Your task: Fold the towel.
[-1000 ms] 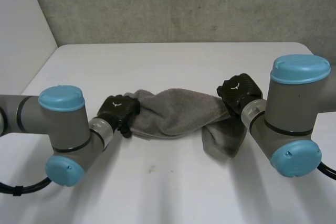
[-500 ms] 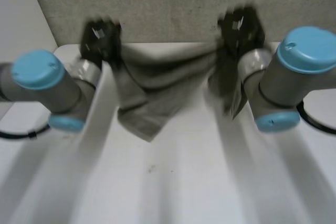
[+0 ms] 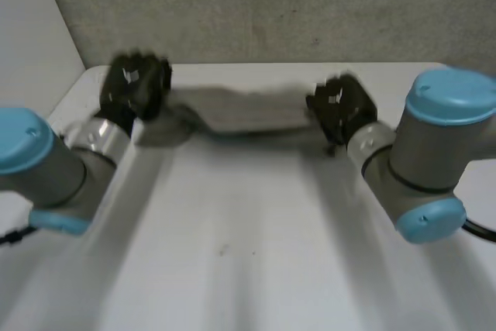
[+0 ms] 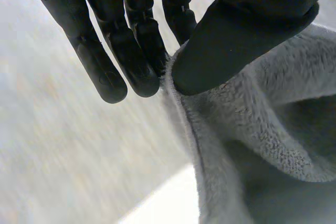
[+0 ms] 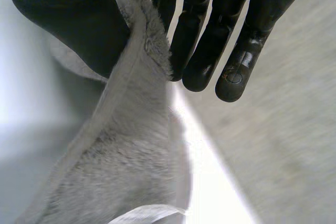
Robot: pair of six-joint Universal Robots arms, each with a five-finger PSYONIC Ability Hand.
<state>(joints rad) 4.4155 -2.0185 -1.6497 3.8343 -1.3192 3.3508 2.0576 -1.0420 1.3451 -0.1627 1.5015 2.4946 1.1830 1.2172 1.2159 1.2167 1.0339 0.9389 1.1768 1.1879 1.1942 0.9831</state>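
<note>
A grey towel [image 3: 248,110] stretches between my two hands over the far part of the white table [image 3: 248,253]. My left hand [image 3: 136,83] holds the towel's left end: its thumb [image 4: 247,30] pinches the towel's edge [image 4: 210,129] against straight fingers [image 4: 131,51]. At the towel's right end my right hand [image 3: 339,106] pinches the hem [image 5: 142,61] between its thumb [image 5: 68,19] and its fingers [image 5: 210,40]. The towel [image 5: 121,171] hangs away from that grip.
A grey wall [image 3: 271,5] rises right behind the table's far edge. A white side wall [image 3: 31,36] stands at the far left. Both arms reach forward, with their blue-capped joints [image 3: 449,98] near the table's sides.
Both hands lifted the bunched towel off the table, swung it up and away, and now hold it pulled out flat and lower near the far edge. The left hand closed its pinch.
</note>
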